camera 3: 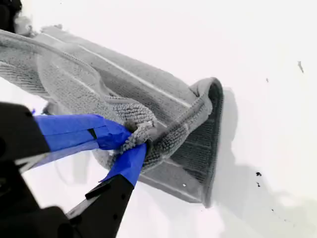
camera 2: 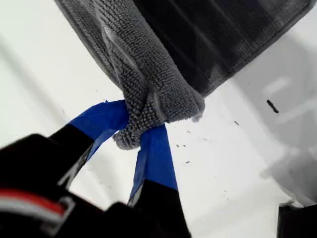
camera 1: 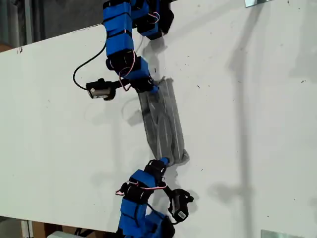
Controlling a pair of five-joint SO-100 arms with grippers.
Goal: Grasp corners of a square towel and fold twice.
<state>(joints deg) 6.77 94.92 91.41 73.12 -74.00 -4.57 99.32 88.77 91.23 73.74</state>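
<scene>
the grey, white-striped soft towel (camera 1: 162, 126) is seen lying folded into a long narrow band near the middle of the white table (camera 1: 257, 114), stretched between both arms. my first gripper (camera 2: 141, 131) is closed with its blue-taped jaws pinching a bunched towel corner (camera 2: 163, 106). my second gripper (camera 3: 133, 144) is likewise clamped narrow on another bunched corner (camera 3: 141, 126), with the layers folded over beside it
</scene>
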